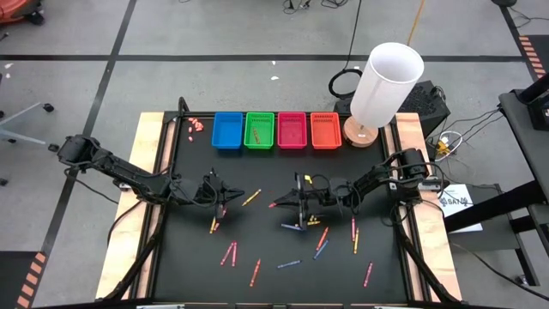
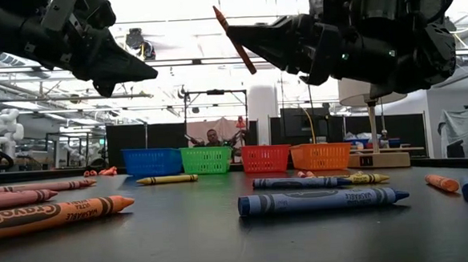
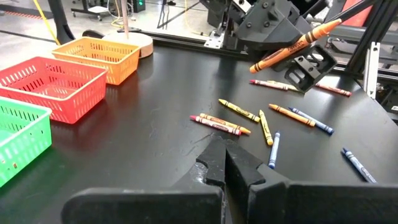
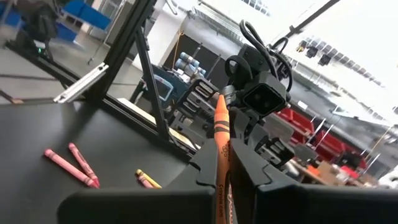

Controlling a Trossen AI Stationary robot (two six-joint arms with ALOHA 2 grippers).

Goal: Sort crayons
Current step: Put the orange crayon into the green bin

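My right tool [image 2: 241, 33] grips an orange crayon [image 4: 221, 146] above the desk [image 1: 266, 184]; my left tool [image 1: 225, 199] hangs closed, empty.

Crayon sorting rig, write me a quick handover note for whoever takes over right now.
Right gripper: shut on an orange crayon, raised above mid-table.
Left gripper: shut, nothing visibly held, raised over the table's left half.
Crayons: most lie loose on the black mat, across its middle and near side.
Baskets: blue basket, green basket, red basket and orange basket in a row at the far edge; something small shows in the green one, the others look empty.
Done: almost nothing sorted.
Left: drop the held crayon, probably in the orange basket, then sort the rest.
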